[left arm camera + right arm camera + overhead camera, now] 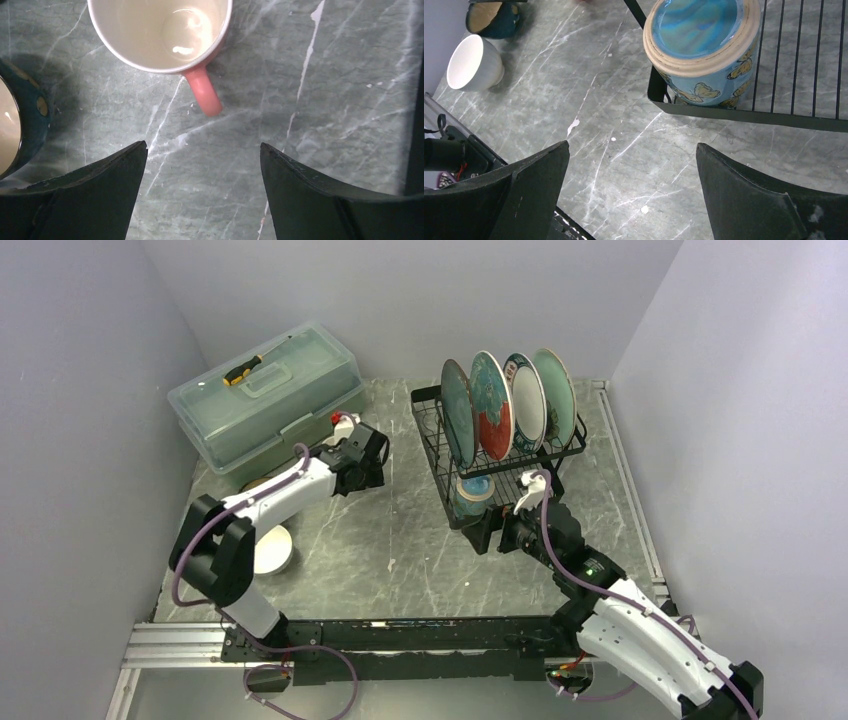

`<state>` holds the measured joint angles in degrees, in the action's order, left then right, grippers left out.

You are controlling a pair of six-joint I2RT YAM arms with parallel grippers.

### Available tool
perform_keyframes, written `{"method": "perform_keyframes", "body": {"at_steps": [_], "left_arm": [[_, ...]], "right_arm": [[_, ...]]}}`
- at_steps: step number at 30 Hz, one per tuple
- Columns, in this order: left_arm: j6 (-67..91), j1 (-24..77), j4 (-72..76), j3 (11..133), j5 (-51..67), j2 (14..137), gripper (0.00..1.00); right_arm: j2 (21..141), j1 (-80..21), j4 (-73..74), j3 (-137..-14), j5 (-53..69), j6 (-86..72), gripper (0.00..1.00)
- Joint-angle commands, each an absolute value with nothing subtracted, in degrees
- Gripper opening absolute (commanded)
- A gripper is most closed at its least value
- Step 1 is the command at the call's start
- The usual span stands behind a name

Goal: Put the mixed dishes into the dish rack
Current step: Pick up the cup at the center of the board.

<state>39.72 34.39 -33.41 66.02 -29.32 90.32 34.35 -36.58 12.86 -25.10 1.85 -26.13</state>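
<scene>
The black wire dish rack (432, 430) holds four upright plates: teal (458, 412), teal-and-red (492, 405), white dark-rimmed (526, 400) and pale green (556, 392). The blue mug (473, 490) stands in the rack's lower tier, at the near corner (701, 45). My left gripper (365, 458) is open and empty above the table (203, 147), and the pink mug (160, 30) stands just ahead of its tips, handle toward them. My right gripper (492, 530) is open and empty (631, 150) just in front of the rack.
A white bowl (272, 548) and a teal bowl with a tan inside (20, 125) sit on the table by my left arm; both also show in the right wrist view (474, 62). A green lidded box (265, 405) with a screwdriver (245, 368) on it stands at the back left.
</scene>
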Motion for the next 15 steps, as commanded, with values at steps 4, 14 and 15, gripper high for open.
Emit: {"method": "perform_keyframes", "body": {"at_steps": [4,14,15], "left_arm": [[42.88,32.78,-35.51,70.87,-29.44,95.44,0.85],[43.40,29.51,-36.00,76.15,-28.00,102.15,0.74],[43.23,29.24,-36.22,76.71,-27.65,102.61,0.74]], "right_arm": [[35.52,-36.83,7.96,-25.07,4.23,-24.72,1.00],[35.43,-36.83,7.09,-25.13,5.54,-24.08,1.00],[35.42,-36.83,6.98,-25.07,5.66,-24.08,1.00]]}}
